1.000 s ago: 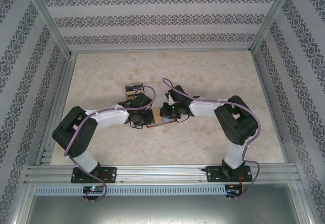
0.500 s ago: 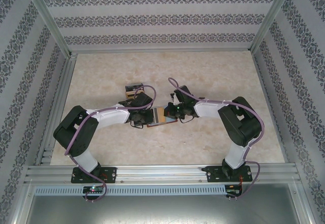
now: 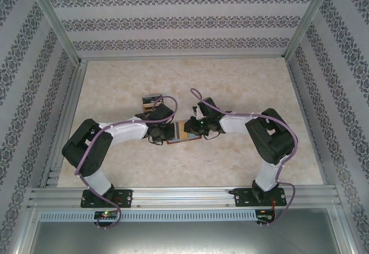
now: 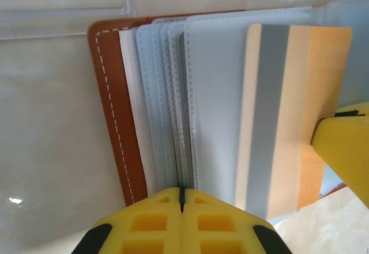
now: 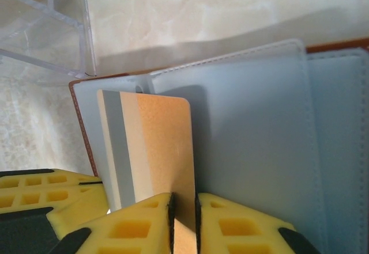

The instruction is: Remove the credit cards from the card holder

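Your right end effector [image 5: 184, 202] pinches the near edge of a credit card [image 5: 151, 144] lying on the card holder [image 4: 112, 110] just ahead; your left end effector [image 4: 181, 193] clamps the holder's sleeves [image 4: 164, 104]. Thin, stiff, slick card: hold its edge squarely.

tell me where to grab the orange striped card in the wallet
Grip the card by the bare edge facing the right hand, one finger on each flat face, coming in along its plane. It is thin and lies flat on the wallet's blue sleeves, so only an edge gives purchase. The right hand is shut there; the left hand pinches the sleeves.
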